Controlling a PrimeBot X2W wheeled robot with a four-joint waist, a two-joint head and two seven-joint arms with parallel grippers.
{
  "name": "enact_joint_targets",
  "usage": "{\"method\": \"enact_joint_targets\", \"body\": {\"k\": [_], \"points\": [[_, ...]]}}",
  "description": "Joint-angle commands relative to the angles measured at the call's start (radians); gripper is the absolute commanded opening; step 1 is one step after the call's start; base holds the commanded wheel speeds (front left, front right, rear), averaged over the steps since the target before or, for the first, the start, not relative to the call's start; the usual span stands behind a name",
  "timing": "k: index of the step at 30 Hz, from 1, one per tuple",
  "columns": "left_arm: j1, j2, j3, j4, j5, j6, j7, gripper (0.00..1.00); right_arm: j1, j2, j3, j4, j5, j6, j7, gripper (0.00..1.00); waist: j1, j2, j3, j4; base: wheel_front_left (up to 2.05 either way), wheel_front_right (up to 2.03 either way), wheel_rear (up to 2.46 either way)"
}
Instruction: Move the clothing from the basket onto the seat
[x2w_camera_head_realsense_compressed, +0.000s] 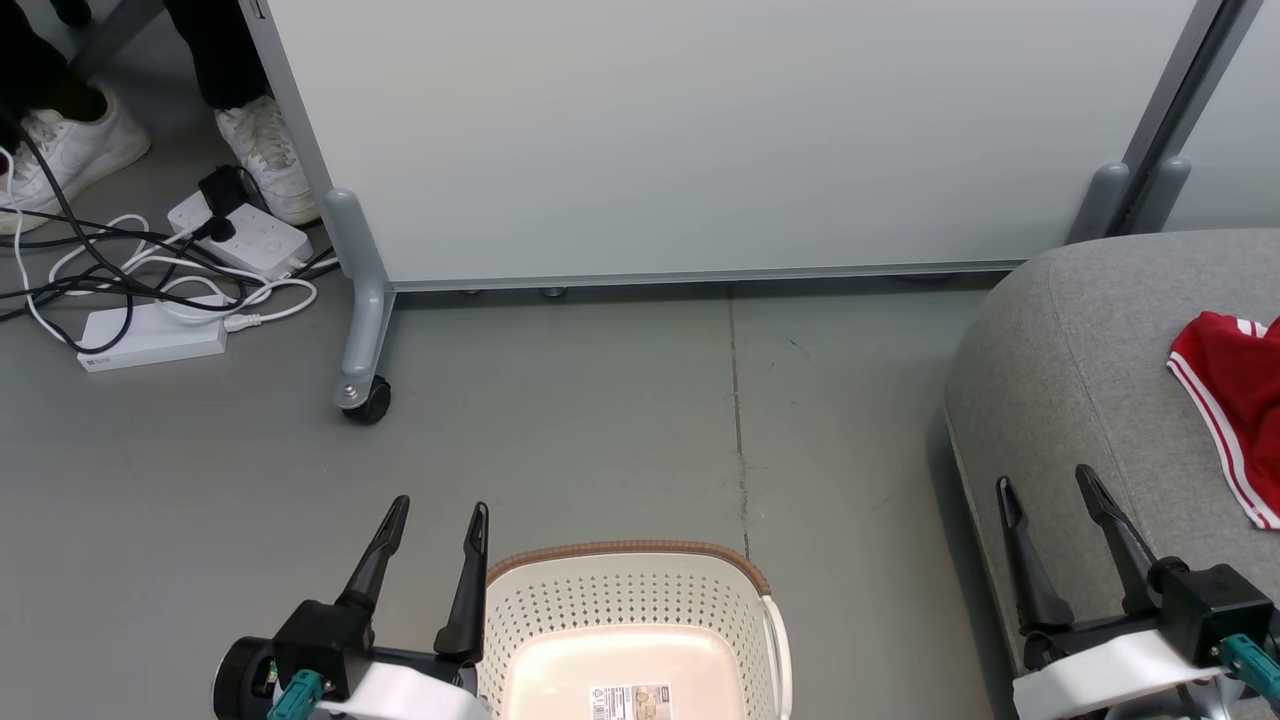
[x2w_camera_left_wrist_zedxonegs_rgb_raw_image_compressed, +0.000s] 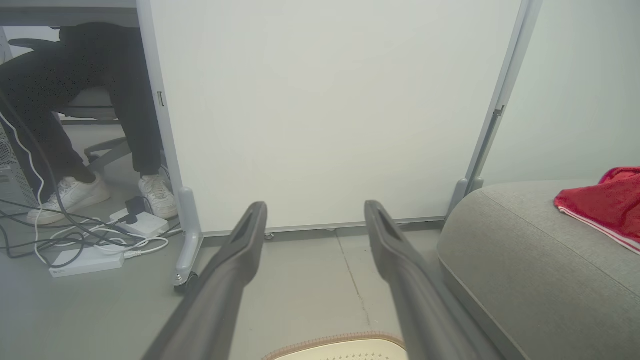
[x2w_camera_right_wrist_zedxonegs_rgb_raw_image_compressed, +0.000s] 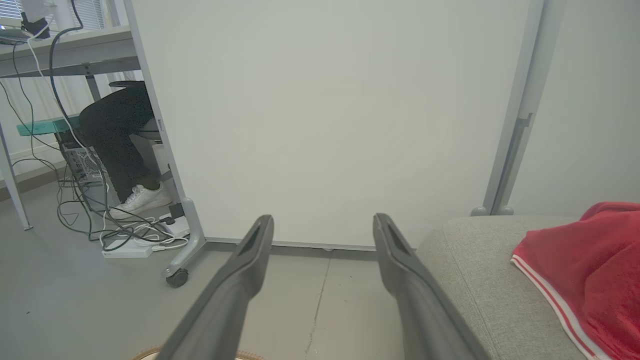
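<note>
My left gripper (x2w_camera_head_realsense_compressed: 440, 505) hangs at near left, fingers spread apart, nothing between them; it is just beside the left wall of the basket (x2w_camera_head_realsense_compressed: 620, 600), can't tell if touching; my right gripper (x2w_camera_head_realsense_compressed: 1044, 478) is at near right, fingers also spread and holding nothing, over the near left edge of the seat (x2w_camera_head_realsense_compressed: 1070, 340); the basket stands on the grey floor (x2w_camera_head_realsense_compressed: 600, 400) close to me, between my two grippers, brown trim on its far rim, pale bottom showing with a small label (x2w_camera_head_realsense_compressed: 630, 702) on it; the clothing (x2w_camera_head_realsense_compressed: 1235, 400) lies crumpled on the seat at the right, red with thin white stripes along its edge, partly cut off by the frame; it is well apart from the basket, right of my right gripper, not touching it; far across the floor stands a pale partition panel (x2w_camera_head_realsense_compressed: 700, 130) on a grey leg with a caster wheel (x2w_camera_head_realsense_compressed: 368, 402); far left, white power strips (x2w_camera_head_realsense_compressed: 240, 235) and tangled cables (x2w_camera_head_realsense_compressed: 120, 280) on the floor; a person's white shoes (x2w_camera_head_realsense_compressed: 270, 150) behind them.
</note>
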Motion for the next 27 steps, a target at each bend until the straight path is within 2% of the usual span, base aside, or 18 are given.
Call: {"method": "enact_joint_targets", "body": {"k": [1,7,23,27], "points": [[0.004,0.003,0.001,0.000,0.009,0.003,0.000,1.00,0.006,-0.001,-0.001,0.003,-0.005,0.000,-0.005,1.00,0.0000,-0.0001,0.001,0.000,0.00,0.00,0.00],[-0.008,0.003,-0.001,0.001,0.008,0.010,0.000,1.00,-0.002,-0.002,0.001,0.005,-0.008,0.000,-0.005,1.00,0.0000,-0.0001,0.005,0.000,0.00,0.00,0.00],[-0.026,0.003,-0.026,0.002,0.025,-0.012,0.000,1.00,-0.016,-0.006,0.003,0.012,-0.001,0.000,-0.005,1.00,0.0000,-0.0001,0.011,0.000,0.00,0.00,0.00],[-0.031,0.004,-0.023,0.011,0.024,-0.003,0.000,1.00,-0.019,-0.004,0.004,0.011,-0.001,0.000,-0.005,1.00,0.0000,-0.0001,0.014,-0.001,0.00,0.00,0.00]]}}
